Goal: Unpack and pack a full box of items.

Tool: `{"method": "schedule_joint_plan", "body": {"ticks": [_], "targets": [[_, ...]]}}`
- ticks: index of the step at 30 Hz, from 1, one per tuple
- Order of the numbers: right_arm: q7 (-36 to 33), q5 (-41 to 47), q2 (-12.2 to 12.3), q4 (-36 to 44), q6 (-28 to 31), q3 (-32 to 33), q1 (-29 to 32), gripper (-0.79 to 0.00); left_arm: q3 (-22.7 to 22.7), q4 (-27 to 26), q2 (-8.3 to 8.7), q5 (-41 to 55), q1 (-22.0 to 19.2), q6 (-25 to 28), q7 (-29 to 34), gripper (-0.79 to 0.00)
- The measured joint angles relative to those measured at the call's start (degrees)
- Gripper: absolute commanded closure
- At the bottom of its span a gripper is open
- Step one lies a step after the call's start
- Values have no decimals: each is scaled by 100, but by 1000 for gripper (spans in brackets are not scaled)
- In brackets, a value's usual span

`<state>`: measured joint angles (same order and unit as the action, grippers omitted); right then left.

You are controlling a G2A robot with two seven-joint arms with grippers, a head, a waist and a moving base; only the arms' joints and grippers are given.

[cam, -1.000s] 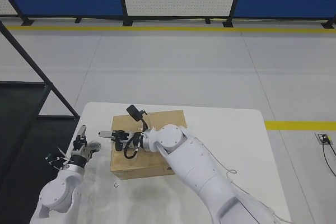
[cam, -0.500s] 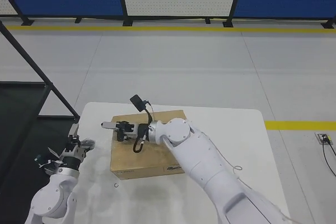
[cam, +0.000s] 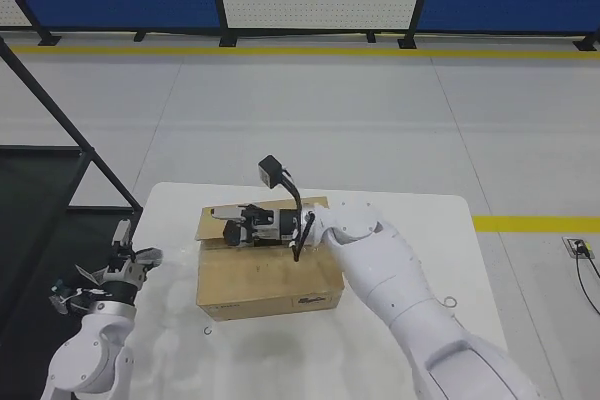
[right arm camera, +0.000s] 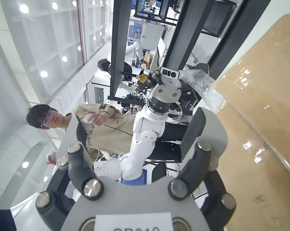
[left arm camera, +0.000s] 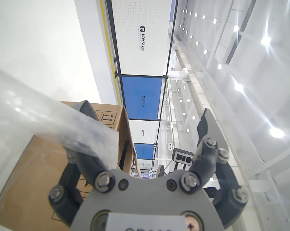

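A brown cardboard box (cam: 270, 270) stands in the middle of the white table (cam: 410, 300). My right gripper (cam: 220, 214) hovers over the box's far left corner, open and with nothing between its fingers (right arm camera: 195, 126); the box's glossy top (right arm camera: 255, 126) lies beside it. My left gripper (cam: 130, 260) is at the table's left edge, apart from the box (left arm camera: 34, 164). It is open, and a clear plastic bag (left arm camera: 39, 111) drapes over one finger. The right wrist view shows that bag (right arm camera: 202, 82) at the left gripper (right arm camera: 169, 82).
A black metal frame (cam: 40, 150) stands off the table's left side, close to my left arm. Bare table surface lies right of the box and in front of it.
My right gripper has moved back and to the right over the box's far edge. My left arm has drawn away to the left table edge with the bag.
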<state>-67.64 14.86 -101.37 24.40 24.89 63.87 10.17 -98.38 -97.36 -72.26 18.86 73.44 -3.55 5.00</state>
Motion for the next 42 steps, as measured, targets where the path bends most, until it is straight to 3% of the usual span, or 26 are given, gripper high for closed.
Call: {"method": "schedule_joint_plan", "body": {"ticks": [11, 18, 30, 42], "targets": [[578, -464, 628, 376, -556, 758, 293, -785, -111, -186, 3, 42, 67, -14, -83, -785], [229, -677, 893, 717, -1126, 979, 568, -785, -196, -259, 16, 67, -14, -78, -65, -785], [364, -864, 1026, 920, -1719, 923, 821, -785, -87, -540, 19, -134, -123, -110, -140, -785], [233, -1034, 1234, 1237, -1765, 1030, 1030, -785, 382, -1138, -17, -731, -256, -359, -604, -785]]}}
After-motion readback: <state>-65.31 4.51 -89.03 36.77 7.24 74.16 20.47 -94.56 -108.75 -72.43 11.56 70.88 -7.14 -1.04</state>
